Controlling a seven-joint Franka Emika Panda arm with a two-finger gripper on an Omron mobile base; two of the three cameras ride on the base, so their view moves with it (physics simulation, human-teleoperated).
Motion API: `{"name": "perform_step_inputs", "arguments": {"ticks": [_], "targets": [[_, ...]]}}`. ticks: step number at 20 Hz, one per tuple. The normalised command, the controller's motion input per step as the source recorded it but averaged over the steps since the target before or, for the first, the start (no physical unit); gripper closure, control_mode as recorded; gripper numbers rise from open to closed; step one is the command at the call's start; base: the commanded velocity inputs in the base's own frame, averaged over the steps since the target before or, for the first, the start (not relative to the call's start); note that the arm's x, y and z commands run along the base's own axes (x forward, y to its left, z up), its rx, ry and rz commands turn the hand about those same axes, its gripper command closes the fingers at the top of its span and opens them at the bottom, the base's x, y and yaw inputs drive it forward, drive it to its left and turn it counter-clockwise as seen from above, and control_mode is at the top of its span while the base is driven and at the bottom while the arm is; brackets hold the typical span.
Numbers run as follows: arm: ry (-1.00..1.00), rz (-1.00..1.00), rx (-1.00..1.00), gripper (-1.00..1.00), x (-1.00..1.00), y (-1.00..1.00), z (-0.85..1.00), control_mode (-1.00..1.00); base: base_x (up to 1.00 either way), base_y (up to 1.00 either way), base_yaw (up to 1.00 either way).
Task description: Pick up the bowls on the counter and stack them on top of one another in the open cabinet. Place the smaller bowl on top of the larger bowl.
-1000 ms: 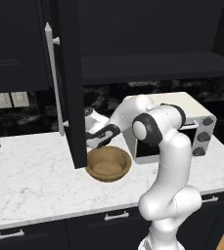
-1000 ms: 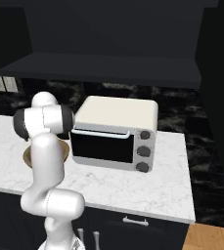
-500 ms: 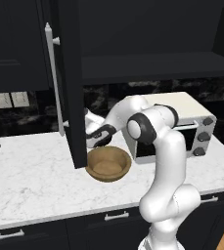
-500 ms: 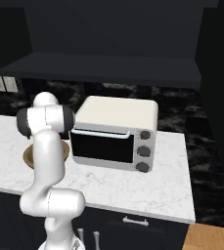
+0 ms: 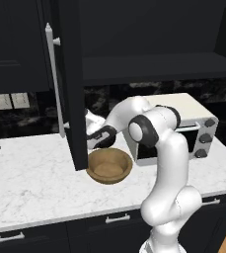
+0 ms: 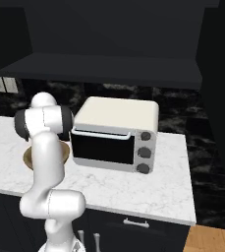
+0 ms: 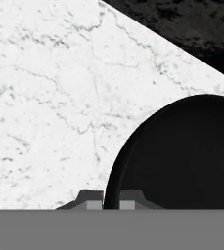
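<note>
Gripper point(image 7: 111, 199) clamped on rim of black bowl point(image 7: 182, 156), bowl body off to cam's right, w/ counter point(image 7: 50, 97) under it; lift goes straight up imo.

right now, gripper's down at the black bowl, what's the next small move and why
Probably lift straight up a little. In the hand view the gripper is shut on the black bowl's rim, one fingertip each side, and the bowl sits on the counter. A short lift tests the grip before heading to the cabinet.
</note>
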Motion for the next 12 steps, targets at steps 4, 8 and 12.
{"name": "perform_step_inputs", "arguments": {"ticks": [4,8,12], "targets": [[-0.2,0.12,0.0,1.0,-0.55,-0.05,0.93,-1.0,0.0,0.0,0.0],[-0.15,0.2,0.0,1.0,-0.56,-0.03,0.95,-1.0,0.0,0.0,0.0],[-0.03,0.26,0.0,1.0,-0.88,-0.05,0.61,-1.0,0.0,0.0,0.0]]}}
